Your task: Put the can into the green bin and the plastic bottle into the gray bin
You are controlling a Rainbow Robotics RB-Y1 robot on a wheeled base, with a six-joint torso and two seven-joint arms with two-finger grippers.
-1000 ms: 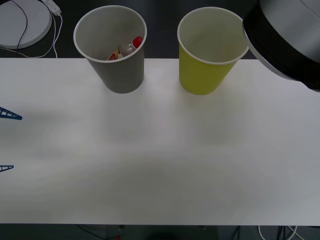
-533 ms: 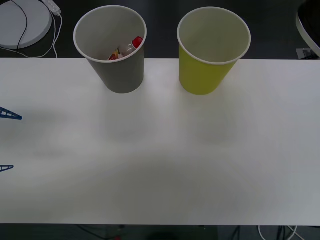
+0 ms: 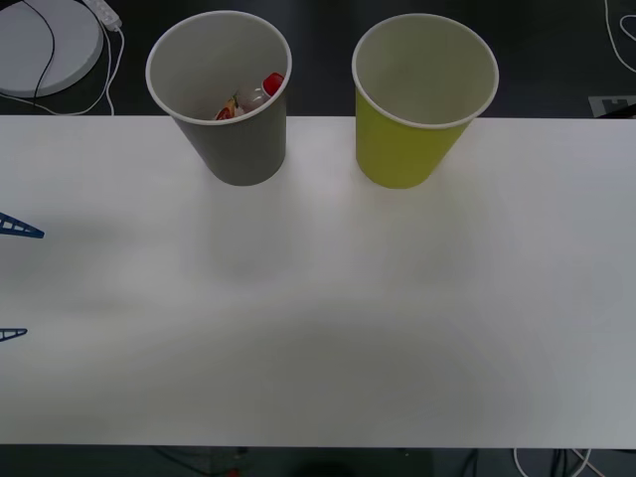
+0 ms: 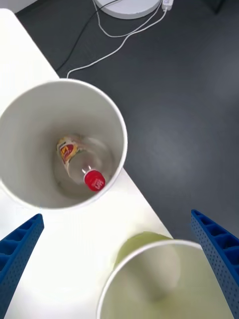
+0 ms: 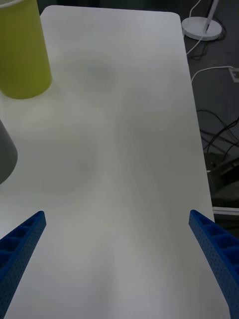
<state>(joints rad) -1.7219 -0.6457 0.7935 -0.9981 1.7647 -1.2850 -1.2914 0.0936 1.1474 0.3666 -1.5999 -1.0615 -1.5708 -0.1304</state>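
The gray bin (image 3: 221, 99) stands upright at the table's back left, and the plastic bottle (image 3: 252, 96) lies inside it with its red cap up. From the right wrist view I look down into that gray bin (image 4: 30, 124) at the plastic bottle (image 4: 79, 162). The green bin (image 3: 422, 104) stands upright to its right, and the part of its pale inside that I see is bare. The can is out of view. My right gripper (image 4: 117, 219) hovers open above the two bins. My left gripper (image 3: 14, 281) is open at the table's left edge, holding nothing.
A white round base (image 3: 45, 45) with cables lies on the dark floor behind the table's left end. The white table (image 3: 328, 298) stretches wide in front of the bins. In the left wrist view the green bin (image 5: 22, 50) stands near a table corner.
The right arm's bulky grey and black body, which covered the top right of the front view, has drawn off to the right and out of that view. The bins and bottle stay put.
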